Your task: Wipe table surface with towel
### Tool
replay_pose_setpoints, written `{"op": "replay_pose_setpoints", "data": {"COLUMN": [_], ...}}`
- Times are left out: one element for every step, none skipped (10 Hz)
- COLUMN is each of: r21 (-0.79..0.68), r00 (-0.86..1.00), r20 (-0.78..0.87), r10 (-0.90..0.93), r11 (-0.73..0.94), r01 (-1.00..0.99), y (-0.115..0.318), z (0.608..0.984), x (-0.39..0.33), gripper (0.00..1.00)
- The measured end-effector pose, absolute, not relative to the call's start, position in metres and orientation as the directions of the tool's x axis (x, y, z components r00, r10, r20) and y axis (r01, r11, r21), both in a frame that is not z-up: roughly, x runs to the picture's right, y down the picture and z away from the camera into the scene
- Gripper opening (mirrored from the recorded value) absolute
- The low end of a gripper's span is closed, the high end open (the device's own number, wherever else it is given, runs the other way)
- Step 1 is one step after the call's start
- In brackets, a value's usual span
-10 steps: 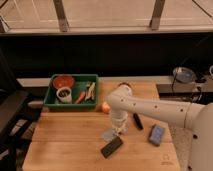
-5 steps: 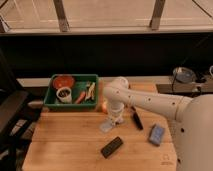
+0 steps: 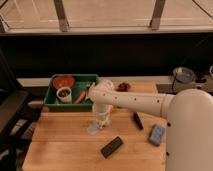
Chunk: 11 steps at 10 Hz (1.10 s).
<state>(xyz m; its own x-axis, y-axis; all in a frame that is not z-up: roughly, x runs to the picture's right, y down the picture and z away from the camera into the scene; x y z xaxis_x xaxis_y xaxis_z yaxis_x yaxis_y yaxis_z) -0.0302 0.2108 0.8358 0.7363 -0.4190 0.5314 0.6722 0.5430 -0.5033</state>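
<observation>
A small pale towel lies on the wooden table, left of the middle. My gripper points straight down at the end of the white arm and grips the towel by its right edge. The part of the towel under the gripper is hidden.
A green bin with a red bowl, a cup and an orange item stands at the back left. A black flat object, a black marker and a blue sponge lie on the table. A dark red item lies at the back.
The arm has swung left across the table, and the gripper and towel have shifted left with it, away from the black object and sponge.
</observation>
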Motion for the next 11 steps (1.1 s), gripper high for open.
{"op": "replay_pose_setpoints", "data": {"r21": [-0.517, -0.531, -0.551, -0.569, -0.579, -0.586, -0.59, -0.587, -0.581, -0.573, -0.559], "r00": [0.744, 0.753, 0.768, 0.783, 0.794, 0.805, 0.813, 0.813, 0.811, 0.805, 0.794], "r20": [0.53, 0.525, 0.514, 0.497, 0.481, 0.462, 0.447, 0.444, 0.443, 0.449, 0.462], "r10": [-0.406, -0.397, -0.383, -0.373, -0.371, -0.373, -0.374, -0.376, -0.381, -0.388, -0.396], "r11": [0.541, 0.538, 0.538, 0.542, 0.546, 0.553, 0.559, 0.564, 0.567, 0.566, 0.565], "r01": [0.663, 0.654, 0.638, 0.619, 0.605, 0.592, 0.582, 0.581, 0.584, 0.592, 0.607], "y": [0.219, 0.224, 0.229, 0.229, 0.226, 0.219, 0.211, 0.205, 0.199, 0.194, 0.19], "z": [0.831, 0.828, 0.825, 0.825, 0.827, 0.831, 0.835, 0.838, 0.841, 0.845, 0.848], "x": [-0.03, -0.025, -0.012, 0.007, 0.024, 0.049, 0.076, 0.087, 0.099, 0.106, 0.108], "gripper": [0.19, 0.19, 0.19, 0.19, 0.19, 0.19, 0.19, 0.19, 0.19, 0.19, 0.19]}}
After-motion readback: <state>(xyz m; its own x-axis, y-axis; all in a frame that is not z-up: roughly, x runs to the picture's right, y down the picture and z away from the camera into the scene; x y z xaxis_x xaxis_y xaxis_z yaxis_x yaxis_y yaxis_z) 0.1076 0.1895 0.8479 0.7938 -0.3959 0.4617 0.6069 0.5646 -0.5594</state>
